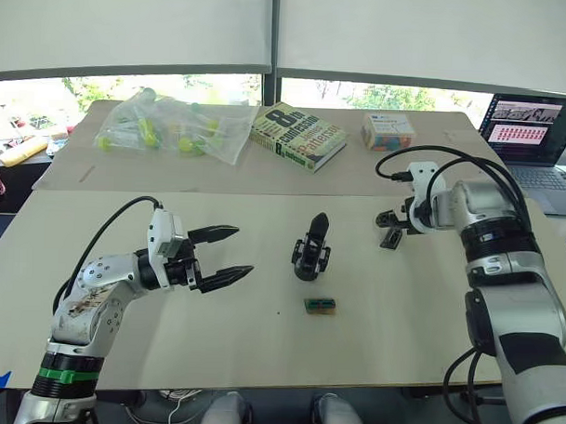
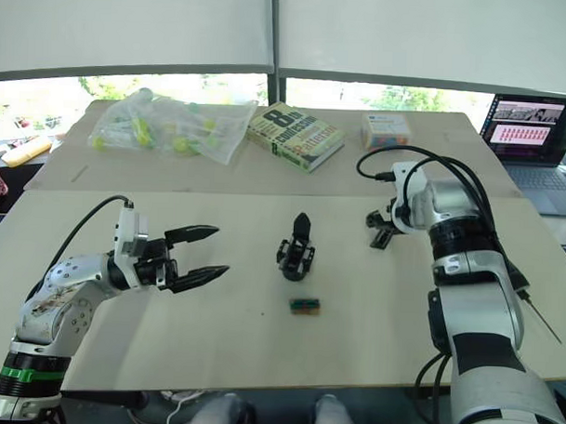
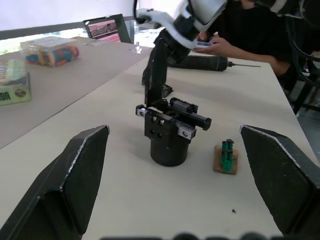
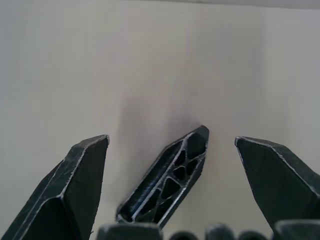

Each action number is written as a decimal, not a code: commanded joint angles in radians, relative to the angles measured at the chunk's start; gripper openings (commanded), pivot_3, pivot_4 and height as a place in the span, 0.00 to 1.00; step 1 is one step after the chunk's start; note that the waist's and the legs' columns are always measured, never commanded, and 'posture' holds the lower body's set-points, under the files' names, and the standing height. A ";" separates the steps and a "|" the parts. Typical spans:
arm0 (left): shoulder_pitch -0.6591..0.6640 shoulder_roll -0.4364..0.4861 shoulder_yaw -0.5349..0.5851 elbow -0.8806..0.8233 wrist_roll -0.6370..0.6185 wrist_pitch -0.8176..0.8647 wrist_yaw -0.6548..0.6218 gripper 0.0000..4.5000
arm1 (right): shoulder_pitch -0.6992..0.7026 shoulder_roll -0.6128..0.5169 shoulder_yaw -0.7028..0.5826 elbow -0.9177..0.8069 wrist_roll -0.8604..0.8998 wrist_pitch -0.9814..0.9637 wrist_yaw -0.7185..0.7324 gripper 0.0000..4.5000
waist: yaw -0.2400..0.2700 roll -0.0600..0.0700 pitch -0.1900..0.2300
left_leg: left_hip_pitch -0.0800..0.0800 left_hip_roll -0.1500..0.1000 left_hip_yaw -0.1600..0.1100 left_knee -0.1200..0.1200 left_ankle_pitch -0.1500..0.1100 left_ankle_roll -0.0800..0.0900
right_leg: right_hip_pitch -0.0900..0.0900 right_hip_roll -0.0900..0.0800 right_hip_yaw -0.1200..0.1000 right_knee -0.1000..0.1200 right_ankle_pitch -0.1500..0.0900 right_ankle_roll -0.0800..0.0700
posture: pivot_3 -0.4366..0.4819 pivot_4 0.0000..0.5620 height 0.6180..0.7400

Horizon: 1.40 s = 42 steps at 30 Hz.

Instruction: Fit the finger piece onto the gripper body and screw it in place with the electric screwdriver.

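Observation:
The gripper body (image 1: 311,248) stands upright mid-table, its one pointed finger up. The finger piece (image 4: 167,182), a small black ribbed wedge, lies flat on the table to the body's right (image 1: 391,239). My right gripper (image 4: 171,139) is lowered over it, open, one finger on each side and neither touching. My left gripper (image 1: 243,251) hovers open to the left of the gripper body, aimed at it with a gap between. The electric screwdriver (image 3: 200,62) lies on the table's right side, behind my right arm.
A small green-brown box (image 1: 320,305) lies just in front of the gripper body. On the far table are a plastic bag (image 1: 174,124), a book (image 1: 300,135) and a box of colourful items (image 1: 388,132). A laptop (image 1: 532,137) sits far right, and a person's hand (image 3: 220,47) is near the screwdriver.

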 commanded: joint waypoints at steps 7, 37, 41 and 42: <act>0.043 0.011 0.021 -0.072 -0.013 -0.004 0.014 0.99 | -0.095 0.037 -0.099 0.110 -0.016 0.169 0.004 1.00 | -0.005 0.000 0.000 | 0.001 0.001 0.000 0.000 -0.001 0.002 | 0.000 0.001 0.000 0.002 0.000 0.000 | 0.48 0.27 1.00; 0.085 0.049 0.070 -0.074 -0.054 0.007 -0.034 1.00 | 0.251 -0.230 -0.151 -0.613 0.094 0.218 0.292 0.25 | 0.011 0.002 0.001 | 0.003 0.002 -0.002 0.000 -0.001 0.003 | 0.001 0.001 0.000 0.001 0.001 -0.002 | 0.48 0.27 1.00; 0.053 0.007 0.100 -0.080 -0.129 0.069 0.045 1.00 | 0.447 -0.297 -0.226 -0.869 0.111 0.019 0.356 0.25 | 0.009 0.002 0.001 | 0.004 0.002 -0.002 0.000 -0.001 0.003 | 0.001 0.001 0.000 0.001 0.001 -0.002 | 0.48 0.27 1.00; 0.042 -0.008 0.112 -0.088 -0.159 0.095 0.077 1.00 | 0.492 -0.295 -0.252 -0.917 0.114 -0.041 0.360 0.25 | 0.007 0.002 0.001 | 0.005 0.002 -0.002 0.000 -0.001 0.003 | 0.001 0.001 0.000 0.001 0.001 -0.002 | 0.48 0.27 1.00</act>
